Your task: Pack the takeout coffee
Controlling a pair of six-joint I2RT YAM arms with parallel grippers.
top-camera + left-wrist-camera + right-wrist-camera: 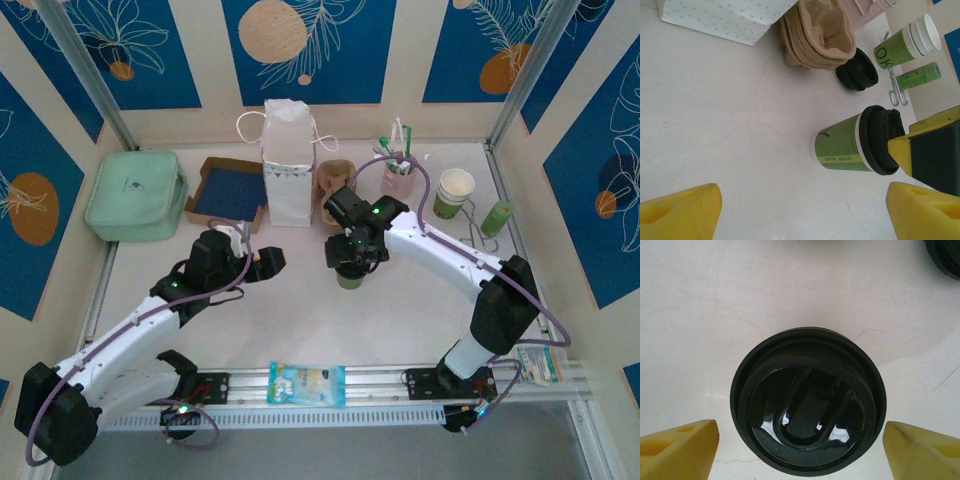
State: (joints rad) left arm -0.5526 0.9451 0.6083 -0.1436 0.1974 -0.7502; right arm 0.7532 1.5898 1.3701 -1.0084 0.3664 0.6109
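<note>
Yellow wedge-shaped fingers (682,447) flank the takeout coffee (840,145), its round black lid (807,400) glossy.

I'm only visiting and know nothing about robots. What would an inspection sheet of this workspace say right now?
Surface: white table, faint scuffs, no spills seen.
Job's things: takeout coffee upright mid-table, black lid on.
Clutter: white paper bag, mint pouch, cardboard tray, stacked cup carriers, loose black lid, pink stirrer cup, nested open paper cups, green tube, scissors, snack packet.
Grippers: left gripper open, empty, apart from the coffee; right gripper open above the coffee, fingers either side of its lid.
Cables: purple cables run along both arms; the right one arcs past the stirrer cup.
Surroundings: blue-and-cream patterned panels, metal frame posts.
</note>
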